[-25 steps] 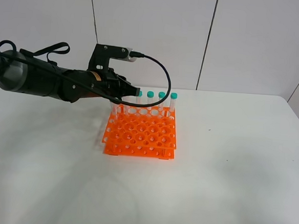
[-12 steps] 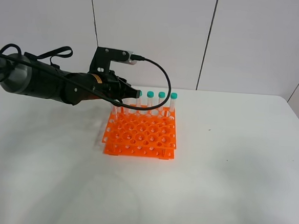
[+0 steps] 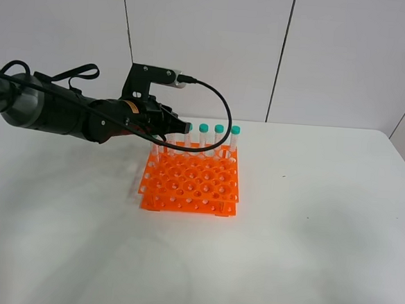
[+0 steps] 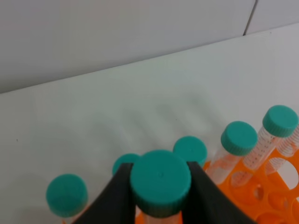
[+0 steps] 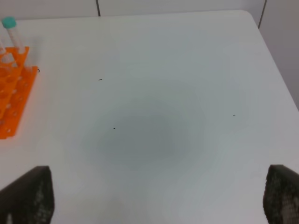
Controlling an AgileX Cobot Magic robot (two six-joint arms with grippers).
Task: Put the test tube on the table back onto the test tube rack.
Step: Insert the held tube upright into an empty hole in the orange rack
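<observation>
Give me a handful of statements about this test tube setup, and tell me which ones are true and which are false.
1. The left gripper is shut on the cap end of the test tube. True.
2. The test tube rack is blue. False: it is orange.
3. The right gripper holds a tube. False: it is open and empty above the table.
4. Several other teal-capped tubes stand in the rack's far row. True.
5. The rack's near rows are full of tubes. False: the exterior view shows only empty holes there.
</observation>
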